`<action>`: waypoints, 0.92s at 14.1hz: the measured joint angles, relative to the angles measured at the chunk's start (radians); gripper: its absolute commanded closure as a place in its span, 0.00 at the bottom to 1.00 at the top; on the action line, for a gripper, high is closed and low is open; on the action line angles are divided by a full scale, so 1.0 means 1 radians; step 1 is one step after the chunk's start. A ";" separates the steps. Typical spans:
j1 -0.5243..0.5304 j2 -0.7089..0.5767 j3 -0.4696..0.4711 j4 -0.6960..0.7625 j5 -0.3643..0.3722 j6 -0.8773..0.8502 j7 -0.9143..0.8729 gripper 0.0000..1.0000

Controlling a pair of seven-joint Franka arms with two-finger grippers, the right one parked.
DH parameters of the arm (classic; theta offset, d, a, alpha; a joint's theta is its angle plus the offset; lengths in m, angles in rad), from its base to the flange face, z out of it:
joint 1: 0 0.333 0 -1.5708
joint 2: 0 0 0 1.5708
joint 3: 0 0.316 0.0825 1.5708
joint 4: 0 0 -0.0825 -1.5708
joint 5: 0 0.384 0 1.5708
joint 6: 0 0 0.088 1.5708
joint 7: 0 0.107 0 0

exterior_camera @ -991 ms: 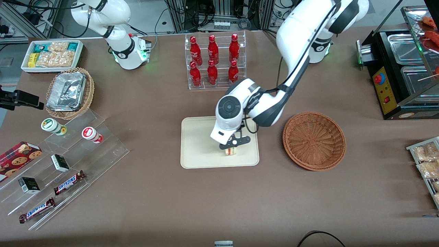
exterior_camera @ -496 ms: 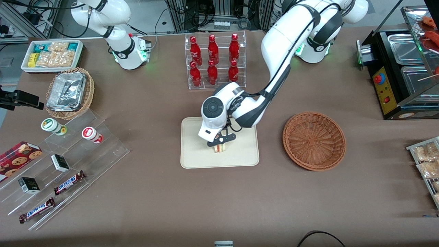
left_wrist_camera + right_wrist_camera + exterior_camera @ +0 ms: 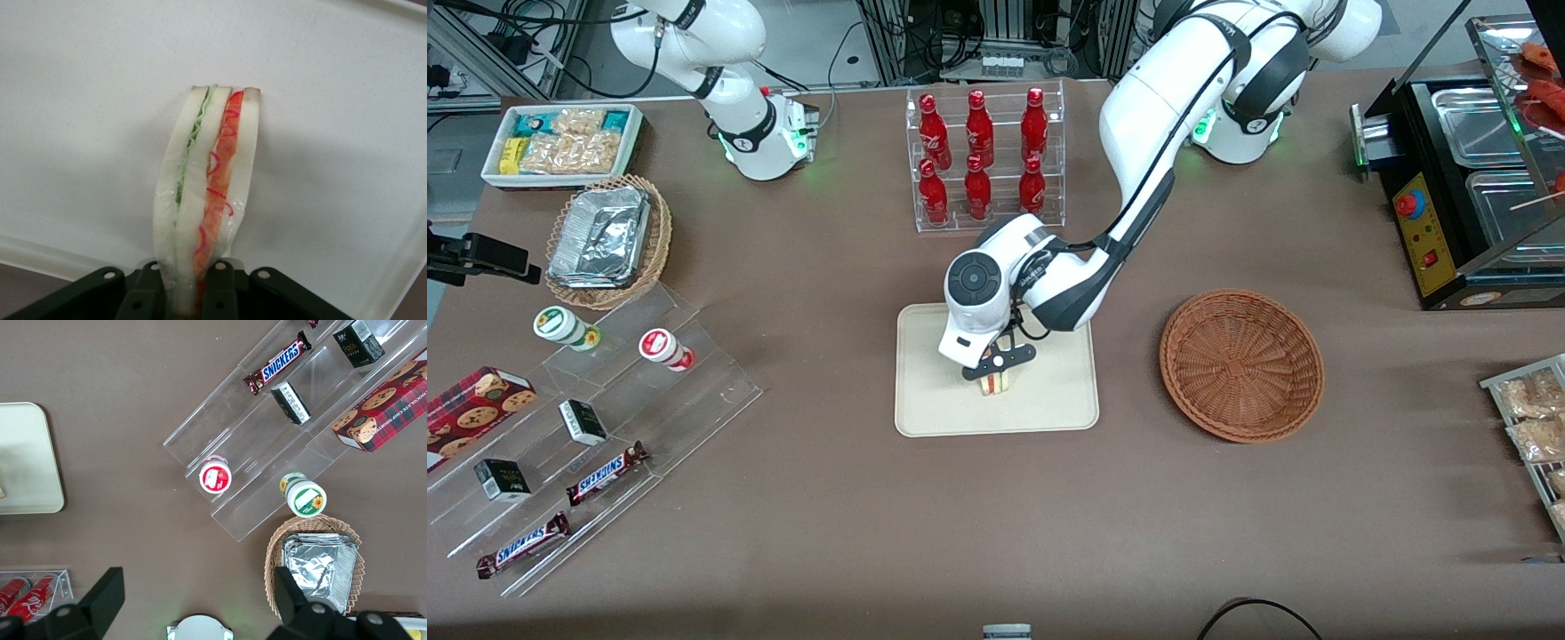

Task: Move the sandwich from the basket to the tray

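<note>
My left gripper [image 3: 996, 372] hangs over the middle of the cream tray [image 3: 934, 411], shut on the sandwich [image 3: 997, 383]. The sandwich is a clear-wrapped wedge of pale bread with green and red-orange filling, and its lower edge is at or just above the tray floor. In the left wrist view the sandwich [image 3: 208, 180] stands edge-on between the two black fingers [image 3: 227, 293], which press on both bread faces, with the tray [image 3: 87, 120] beneath it. The reddish-brown wicker basket [image 3: 1240, 363] stands beside the tray toward the working arm's end, with nothing in it.
A clear rack of red bottles [image 3: 983, 160] stands farther from the front camera than the tray. Toward the parked arm's end are a light wicker basket of foil containers [image 3: 607, 238], a white bin of snacks [image 3: 560, 142] and acrylic steps with candy bars [image 3: 605, 471]. A black food warmer [image 3: 1458, 196] stands toward the working arm's end.
The gripper carried the sandwich across the tray, away from the basket and slightly farther from the front camera, then nearly stopped. It stayed shut on the sandwich throughout.
</note>
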 measured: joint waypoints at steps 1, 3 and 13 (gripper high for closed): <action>-0.001 0.000 0.000 0.001 0.016 0.000 -0.001 0.00; -0.003 0.000 0.000 0.005 0.043 -0.001 -0.002 0.00; 0.038 -0.171 0.019 0.074 0.062 -0.183 0.011 0.00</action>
